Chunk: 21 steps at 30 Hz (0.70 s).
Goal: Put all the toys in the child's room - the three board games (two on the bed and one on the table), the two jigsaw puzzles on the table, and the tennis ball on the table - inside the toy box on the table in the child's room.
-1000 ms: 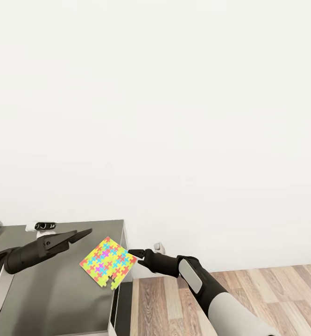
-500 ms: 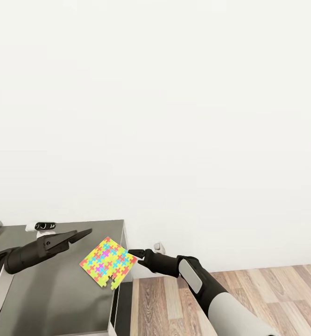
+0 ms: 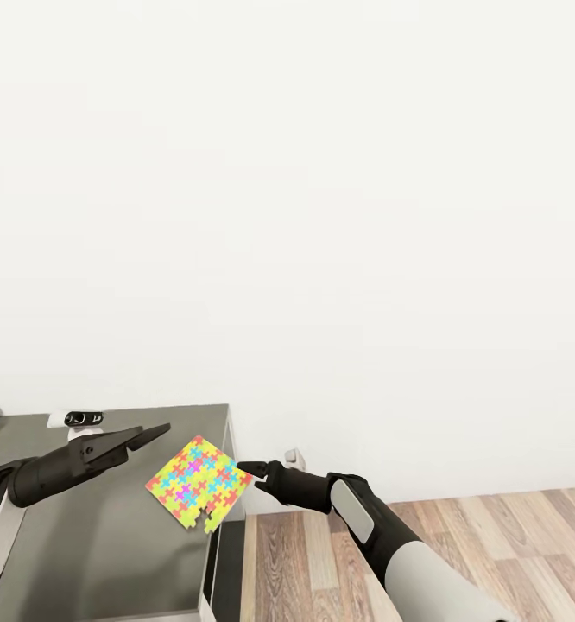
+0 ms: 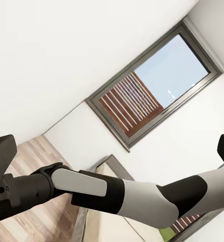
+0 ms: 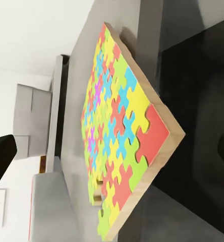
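A jigsaw puzzle (image 3: 199, 482) of yellow, green, pink, blue and orange pieces lies on the right end of the dark grey table (image 3: 106, 536), one corner hanging over the edge. My right gripper (image 3: 244, 471) is open, level with the puzzle's right corner and just off it. In the right wrist view the puzzle (image 5: 119, 131) sits ahead between the spread fingers, its near corner hanging past the table's edge. My left gripper (image 3: 155, 430) hovers open above the table, left of the puzzle and apart from it.
A small black and white device (image 3: 80, 419) sits at the table's back edge. A white wall stands behind, and wood-plank floor (image 3: 460, 544) lies to the right. The left wrist view looks past my right arm (image 4: 117, 194) to a window with brown slats (image 4: 142, 96).
The whole view has shifted very slightly, but the puzzle has not moved on the table. Both arms stay where they were.
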### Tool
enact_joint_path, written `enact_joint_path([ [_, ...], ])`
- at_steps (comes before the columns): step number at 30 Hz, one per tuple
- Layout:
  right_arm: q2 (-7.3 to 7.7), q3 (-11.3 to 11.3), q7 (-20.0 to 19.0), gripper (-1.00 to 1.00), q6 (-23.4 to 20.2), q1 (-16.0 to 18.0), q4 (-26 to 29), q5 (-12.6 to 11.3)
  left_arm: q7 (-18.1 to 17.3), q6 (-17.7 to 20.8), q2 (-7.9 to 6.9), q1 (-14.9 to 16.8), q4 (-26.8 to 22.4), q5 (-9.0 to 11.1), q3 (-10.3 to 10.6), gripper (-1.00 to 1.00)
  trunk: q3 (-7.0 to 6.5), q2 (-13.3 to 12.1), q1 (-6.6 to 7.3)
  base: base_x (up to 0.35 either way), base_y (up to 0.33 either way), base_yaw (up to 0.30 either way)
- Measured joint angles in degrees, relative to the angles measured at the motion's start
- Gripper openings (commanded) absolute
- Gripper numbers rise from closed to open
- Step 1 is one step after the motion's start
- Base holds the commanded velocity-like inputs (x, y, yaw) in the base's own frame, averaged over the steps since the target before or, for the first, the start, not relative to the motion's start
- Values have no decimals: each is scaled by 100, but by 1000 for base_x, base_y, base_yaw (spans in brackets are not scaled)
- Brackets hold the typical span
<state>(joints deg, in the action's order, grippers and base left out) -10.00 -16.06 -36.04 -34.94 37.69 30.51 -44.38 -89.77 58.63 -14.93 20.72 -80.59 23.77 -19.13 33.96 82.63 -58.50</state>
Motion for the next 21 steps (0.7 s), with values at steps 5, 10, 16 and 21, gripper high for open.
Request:
enact_joint_path([
  [5,0,0,0,100,-1,-1,0,0,0,0,0,0,-2,0,-1,100,18,40,-22,0,0,0],
  [10,0,-1,2,100,-1,1,0,0,0,0,0,0,-1,0,2,100,108,241,-132,0,0,0],
  [16,0,0,1,100,-1,-1,0,-2,0,0,0,0,-1,1,0,100,126,282,-154,0,0,0],
  [21,0,0,0,100,1,-1,0,-1,0,0,0,0,0,1,-1,100,126,282,-154,0,0,0],
])
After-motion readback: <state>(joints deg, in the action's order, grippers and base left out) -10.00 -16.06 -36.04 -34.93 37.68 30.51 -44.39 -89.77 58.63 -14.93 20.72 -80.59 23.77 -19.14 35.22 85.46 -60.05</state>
